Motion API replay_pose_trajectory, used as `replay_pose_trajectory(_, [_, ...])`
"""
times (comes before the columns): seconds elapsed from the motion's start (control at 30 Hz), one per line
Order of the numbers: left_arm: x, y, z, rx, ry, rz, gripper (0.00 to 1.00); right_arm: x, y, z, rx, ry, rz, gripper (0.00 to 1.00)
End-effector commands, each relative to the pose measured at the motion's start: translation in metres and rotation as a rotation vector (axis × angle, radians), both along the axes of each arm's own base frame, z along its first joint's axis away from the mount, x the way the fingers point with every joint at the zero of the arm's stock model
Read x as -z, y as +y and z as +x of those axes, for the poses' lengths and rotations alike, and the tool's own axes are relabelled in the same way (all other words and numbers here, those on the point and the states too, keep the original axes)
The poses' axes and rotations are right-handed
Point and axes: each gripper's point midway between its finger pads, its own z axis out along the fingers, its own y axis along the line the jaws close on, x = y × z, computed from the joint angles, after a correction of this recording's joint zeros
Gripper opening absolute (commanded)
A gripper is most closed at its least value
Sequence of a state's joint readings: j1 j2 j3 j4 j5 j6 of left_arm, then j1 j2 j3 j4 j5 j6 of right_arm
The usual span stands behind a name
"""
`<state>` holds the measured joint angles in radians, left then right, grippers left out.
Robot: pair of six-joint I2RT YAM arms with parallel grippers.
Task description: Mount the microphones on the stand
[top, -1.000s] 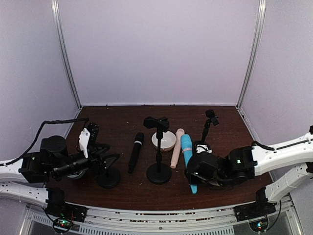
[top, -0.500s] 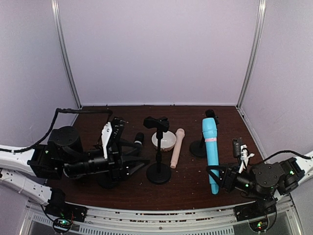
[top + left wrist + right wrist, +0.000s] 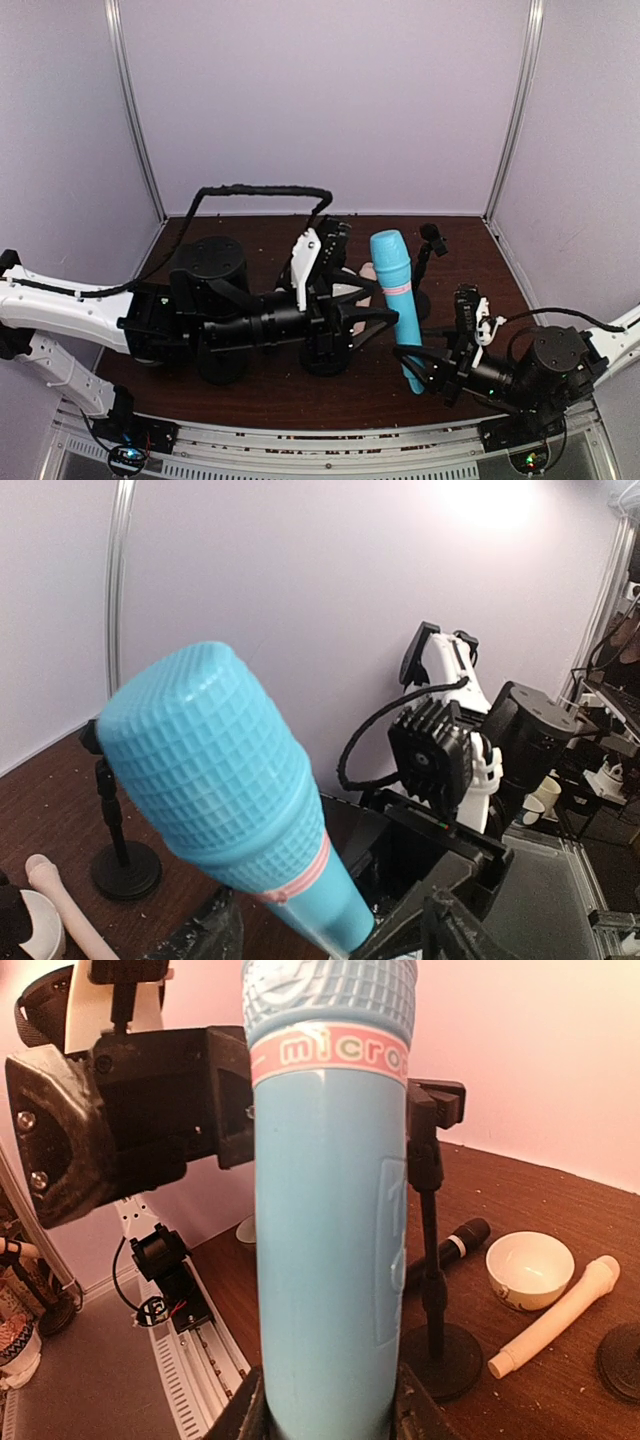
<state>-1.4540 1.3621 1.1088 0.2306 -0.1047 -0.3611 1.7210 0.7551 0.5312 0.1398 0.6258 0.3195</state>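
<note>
My right gripper is shut on the lower body of the light blue microphone and holds it upright above the table; the right wrist view shows it filling the middle between the fingers. My left gripper is open and reaches across the centre, with the blue microphone's upper body between its spread fingers. A black stand with an empty clip stands behind. The black microphone and the cream-pink microphone lie on the table.
A white bowl sits between the two lying microphones. A second stand with a clip stands at the back right. My left arm covers the centre stand and the table's left-middle in the top view.
My right gripper has carried the blue microphone a little left and higher. My left arm has swung right across the centre, and its open gripper is now at the microphone.
</note>
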Motion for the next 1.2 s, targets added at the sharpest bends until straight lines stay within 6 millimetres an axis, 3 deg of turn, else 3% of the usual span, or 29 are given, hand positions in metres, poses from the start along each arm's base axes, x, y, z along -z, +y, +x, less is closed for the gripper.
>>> replay_pose_trajectory(0.0, [-0.038,-0.007,-0.01,0.05,-0.009,-0.131,0.64,-0.035,0.018,-0.014,-0.077,-0.035,0.079,0.0])
replay_pose_trajectory(0.2, [-0.032,-0.007,-0.009,0.046,-0.021,-0.126,0.55,-0.04,0.042,-0.019,-0.088,-0.084,0.044,0.0])
replay_pose_trajectory(0.4, [-0.025,0.006,-0.007,0.027,-0.078,-0.125,0.24,-0.032,0.06,-0.022,-0.094,-0.122,0.0,0.0])
replay_pose_trajectory(0.47, [-0.024,0.014,-0.006,0.014,-0.089,-0.122,0.16,-0.029,0.065,-0.023,-0.095,-0.131,-0.017,0.05])
replay_pose_trajectory(0.53, [-0.019,0.02,-0.006,0.01,-0.107,-0.098,0.08,-0.022,0.071,-0.027,-0.124,-0.141,-0.064,0.34])
replay_pose_trajectory(0.57, [-0.014,0.023,-0.006,0.011,-0.123,-0.068,0.06,-0.018,0.073,-0.031,-0.15,-0.145,-0.101,0.43])
replay_pose_trajectory(0.63, [-0.003,0.031,-0.005,0.005,-0.155,0.007,0.05,-0.006,0.074,-0.036,-0.19,-0.121,-0.184,0.58])
replay_pose_trajectory(0.7, [0.015,0.041,-0.002,-0.007,-0.187,0.101,0.04,0.002,0.07,-0.043,-0.251,-0.093,-0.255,0.63])
replay_pose_trajectory(0.8, [0.041,0.051,-0.003,0.014,-0.233,0.255,0.03,-0.006,0.057,-0.05,-0.34,-0.061,-0.282,0.69])
replay_pose_trajectory(0.97, [0.077,0.058,-0.009,0.077,-0.273,0.416,0.04,-0.05,0.039,-0.022,-0.279,-0.02,-0.157,0.75])
replay_pose_trajectory(1.07, [0.083,0.054,-0.018,0.14,-0.283,0.441,0.04,-0.072,0.043,-0.018,-0.319,-0.041,-0.106,0.75])
replay_pose_trajectory(1.17, [0.081,0.048,-0.025,0.185,-0.284,0.421,0.05,-0.075,0.052,-0.017,-0.344,-0.069,-0.154,0.75])
